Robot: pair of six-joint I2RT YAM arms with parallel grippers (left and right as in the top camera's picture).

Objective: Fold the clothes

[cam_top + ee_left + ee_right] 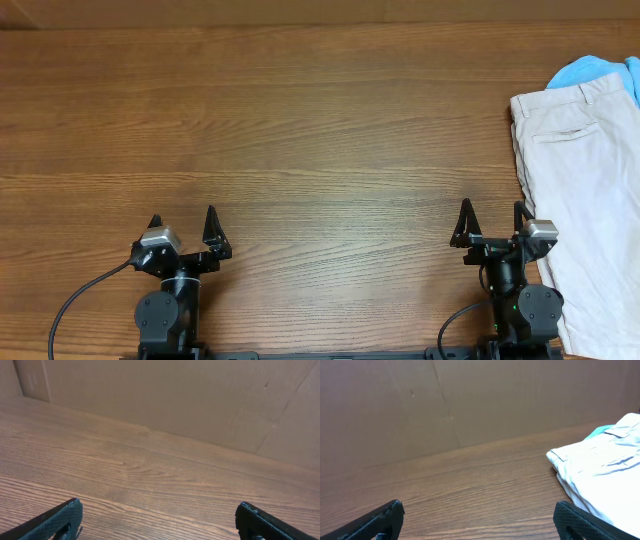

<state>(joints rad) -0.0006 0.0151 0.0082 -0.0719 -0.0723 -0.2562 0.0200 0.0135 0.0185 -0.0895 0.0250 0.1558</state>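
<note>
Light beige shorts (pixel 590 190) lie folded at the table's right edge, waistband at the far end, also seen in the right wrist view (pixel 600 467). A light blue garment (pixel 590 70) pokes out from under their far end; it shows as a teal sliver in the right wrist view (pixel 598 431). My right gripper (pixel 493 222) is open and empty near the front edge, just left of the shorts (pixel 479 515). My left gripper (pixel 183 225) is open and empty at the front left over bare wood (pixel 159 515). No grey shorts are in view.
The wooden table (pixel 300 130) spreads across the view. A brown cardboard wall (pixel 175 395) stands along its far edge, also in the right wrist view (pixel 470 400). Cables run from both arm bases at the front edge.
</note>
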